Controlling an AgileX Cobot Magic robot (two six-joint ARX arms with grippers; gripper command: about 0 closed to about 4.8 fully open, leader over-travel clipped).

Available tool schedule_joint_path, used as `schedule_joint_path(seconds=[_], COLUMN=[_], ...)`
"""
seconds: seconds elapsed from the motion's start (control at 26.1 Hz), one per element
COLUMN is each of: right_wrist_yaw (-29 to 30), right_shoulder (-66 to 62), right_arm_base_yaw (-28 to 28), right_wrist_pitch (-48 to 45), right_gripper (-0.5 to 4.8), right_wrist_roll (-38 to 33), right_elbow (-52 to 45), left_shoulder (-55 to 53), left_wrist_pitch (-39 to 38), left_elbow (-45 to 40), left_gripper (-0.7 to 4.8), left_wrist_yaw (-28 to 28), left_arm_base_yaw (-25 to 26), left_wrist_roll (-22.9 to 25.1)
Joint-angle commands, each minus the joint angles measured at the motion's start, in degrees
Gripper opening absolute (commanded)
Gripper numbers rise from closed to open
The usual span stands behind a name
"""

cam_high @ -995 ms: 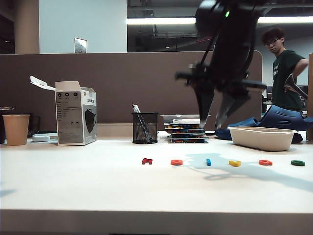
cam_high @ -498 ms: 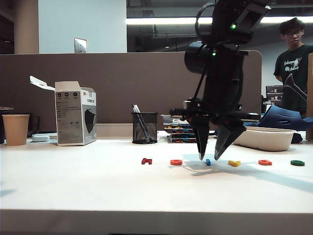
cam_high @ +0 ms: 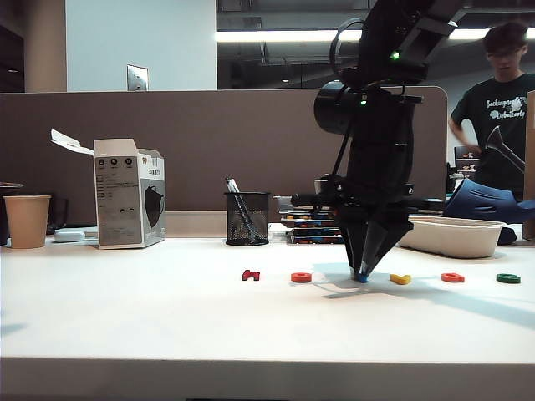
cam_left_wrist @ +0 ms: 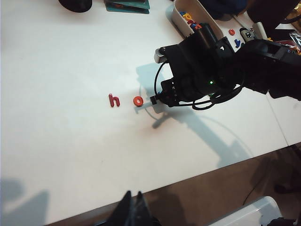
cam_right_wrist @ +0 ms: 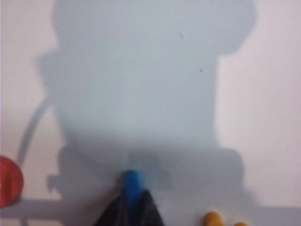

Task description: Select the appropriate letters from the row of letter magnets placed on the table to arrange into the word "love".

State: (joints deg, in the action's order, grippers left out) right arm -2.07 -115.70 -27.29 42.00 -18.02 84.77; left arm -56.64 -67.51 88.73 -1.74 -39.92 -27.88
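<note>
The letter magnets lie in a row on the white table: a dark red letter, an orange-red ring, a blue bar, a yellow V, an orange-red angular letter and a dark green letter. My right gripper points straight down, its tips at the table and shut on the blue bar; the ring and the yellow V lie to either side. My left gripper hangs shut and empty over the table's front edge, far from the dark red letter.
A white tray stands behind the row at the right. A mesh pen holder, a stack of books, a carton and a paper cup line the brown partition. A person stands beyond it.
My right gripper has come down from above onto the row, and its spread fingers have closed on the blue bar. The other letters lie as before.
</note>
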Motion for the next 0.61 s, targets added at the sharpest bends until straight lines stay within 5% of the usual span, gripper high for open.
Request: schedule_joint_path(seconds=[0.04, 0.15, 0.34, 0.61], right_wrist_yaw=[0.5, 0.7, 3.9, 5.8], right_shoulder=[-0.8, -1.2, -2.1, -2.2], right_arm_base_yaw=[-0.2, -0.2, -1.0, -9.5], right_wrist_pitch=[1.4, 1.5, 6.2, 10.2], right_gripper=[0.7, -0.08, -0.08, -0.08], right_wrist_roll=[-0.3, -0.3, -3.0, -12.5], right_elbow=[-0.4, -0.4, -0.4, -0.4], left_shoulder=[0.2, 0.2, 0.2, 0.2], left_wrist_pitch=[0.7, 0.7, 0.8, 1.6], left_elbow=[0.3, 0.3, 0.3, 0.3], left_gripper=[-0.05, -0.05, -0.05, -0.05], left_wrist_yaw=[-0.2, -0.2, -0.2, -0.2], left_arm_base_yaw=[0.0, 0.0, 0.0, 0.0], left_wrist_roll=[0.4, 0.4, 0.4, 0.4])
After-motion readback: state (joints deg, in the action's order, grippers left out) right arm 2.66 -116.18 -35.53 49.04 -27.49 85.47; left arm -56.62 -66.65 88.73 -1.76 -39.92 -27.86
